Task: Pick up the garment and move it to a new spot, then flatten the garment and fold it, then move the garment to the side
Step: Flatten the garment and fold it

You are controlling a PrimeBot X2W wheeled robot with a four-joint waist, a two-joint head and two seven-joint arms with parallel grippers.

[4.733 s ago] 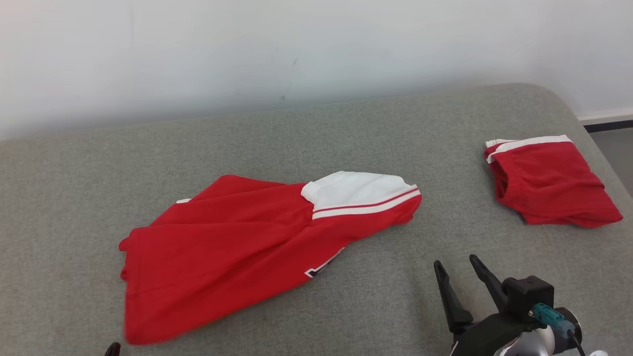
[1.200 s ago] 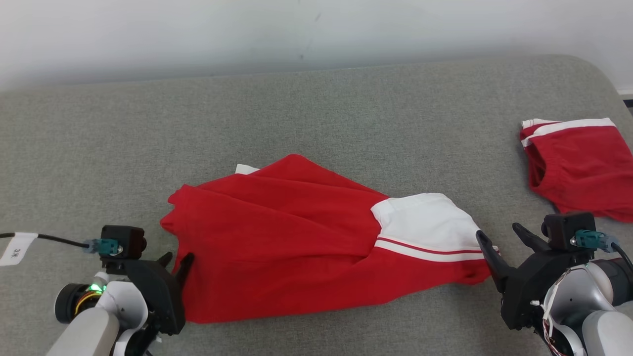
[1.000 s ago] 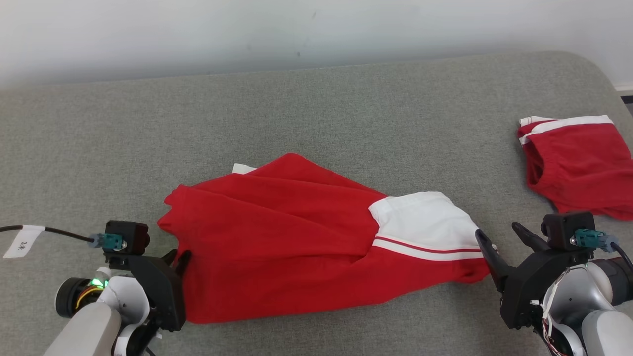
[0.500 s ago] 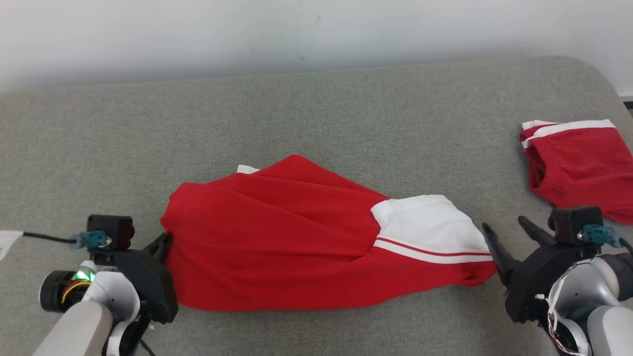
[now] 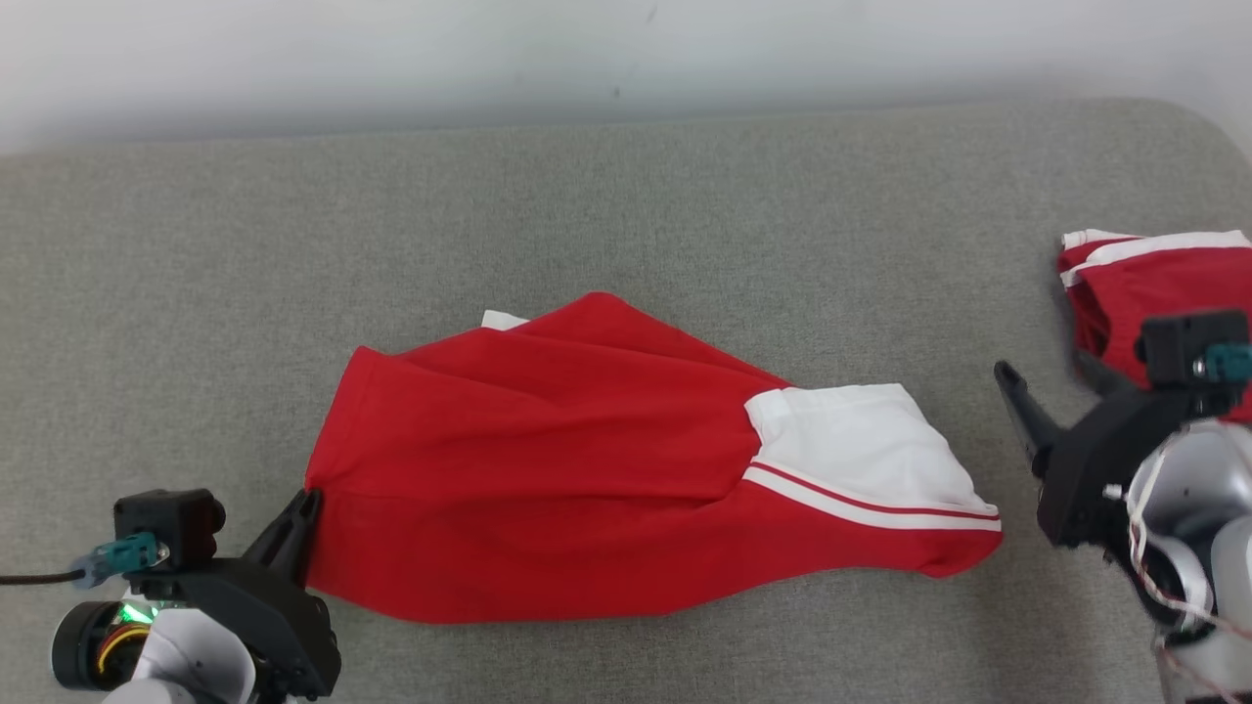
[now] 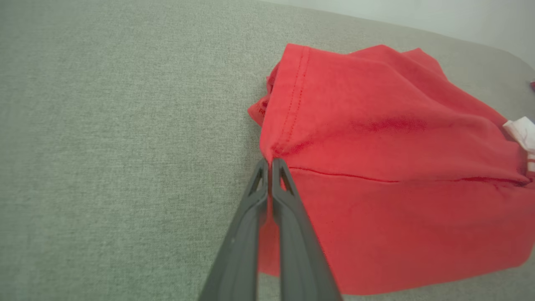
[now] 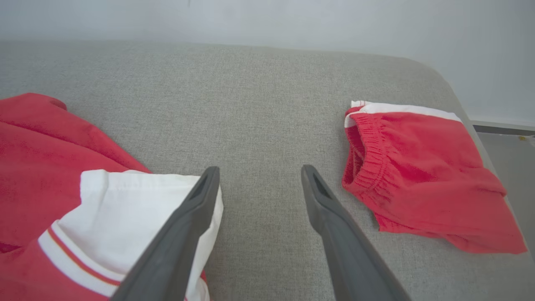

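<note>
Red garment (image 5: 548, 469) lying rumpled near the front edge of the grey upholstered surface (image 5: 626, 215), at mid-width. Left end effector (image 6: 269, 161) pressed together, pinching the garment's left hem corner. Right end effector (image 7: 259, 169) spread, just beside the white sleeve (image 5: 861, 440). Red shorts (image 5: 1125, 279) lie at the right edge.

Red garment (image 5: 548, 469) — white striped sleeve; folded red shorts (image 7: 418, 175); grey couch (image 5: 587, 215).
</note>
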